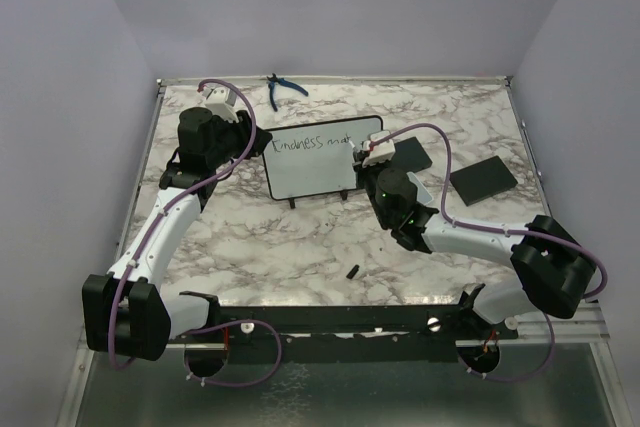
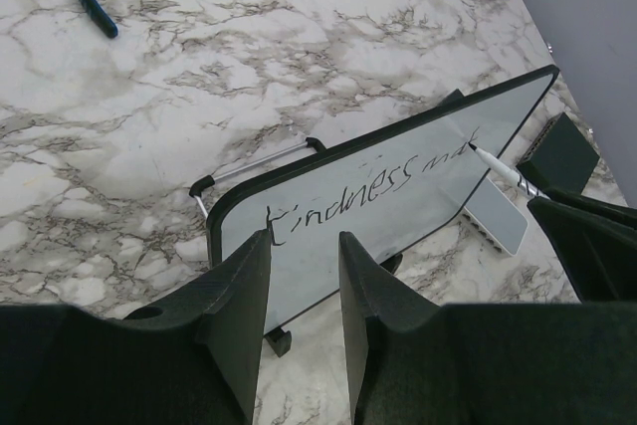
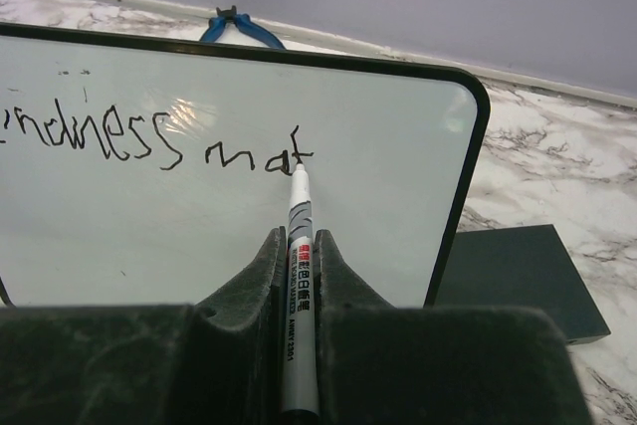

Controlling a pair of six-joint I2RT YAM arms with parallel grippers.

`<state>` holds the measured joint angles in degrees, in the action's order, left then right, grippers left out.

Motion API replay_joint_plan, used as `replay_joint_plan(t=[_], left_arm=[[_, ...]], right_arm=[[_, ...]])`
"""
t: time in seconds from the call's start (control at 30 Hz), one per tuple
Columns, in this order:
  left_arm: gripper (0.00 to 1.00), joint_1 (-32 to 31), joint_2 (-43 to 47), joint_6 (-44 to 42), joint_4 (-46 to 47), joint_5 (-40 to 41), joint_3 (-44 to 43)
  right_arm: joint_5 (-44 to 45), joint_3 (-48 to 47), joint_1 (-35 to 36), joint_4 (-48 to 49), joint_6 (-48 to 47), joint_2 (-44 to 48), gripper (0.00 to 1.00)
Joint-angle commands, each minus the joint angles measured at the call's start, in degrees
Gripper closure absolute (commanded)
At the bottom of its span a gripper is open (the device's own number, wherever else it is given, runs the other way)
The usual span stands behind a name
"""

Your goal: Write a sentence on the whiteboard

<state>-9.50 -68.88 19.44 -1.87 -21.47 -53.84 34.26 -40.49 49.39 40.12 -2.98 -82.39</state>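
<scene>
The whiteboard (image 1: pixel 315 162) stands upright on small black feet at mid-table. It also shows in the left wrist view (image 2: pixel 398 196) and the right wrist view (image 3: pixel 378 186). The sentence (image 3: pixel 129 136) reads "Kindness mat" on the top line. My right gripper (image 3: pixel 297 238) is shut on a white marker (image 3: pixel 299 266). The marker tip touches the board just after the "t". In the top view my right gripper (image 1: pixel 367 159) is at the board's right end. My left gripper (image 2: pixel 304 271) is open and empty, close to the board's upper left corner.
Two flat black pads (image 1: pixel 412 154) (image 1: pixel 483 179) lie right of the board. Blue pliers (image 1: pixel 285 90) lie at the back edge. A small black cap (image 1: pixel 353 270) lies in front. A pale grey block (image 2: pixel 496 216) sits by the board's right end.
</scene>
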Motion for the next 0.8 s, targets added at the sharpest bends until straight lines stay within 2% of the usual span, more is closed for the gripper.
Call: replay_joint_plan(t=[0.0,0.77], left_arm=[[0.65,-0.26,1.21,-0.52,0.37,-0.65,0.49],[0.65,-0.26,1.48,-0.51,0.42,-0.67,0.49]], right_arm=[[1.98,1.04,-0.17,-1.65,1.44,0.59,1.0],[2.53,1.17,-0.17,-4.22,2.67,0.48,1.0]])
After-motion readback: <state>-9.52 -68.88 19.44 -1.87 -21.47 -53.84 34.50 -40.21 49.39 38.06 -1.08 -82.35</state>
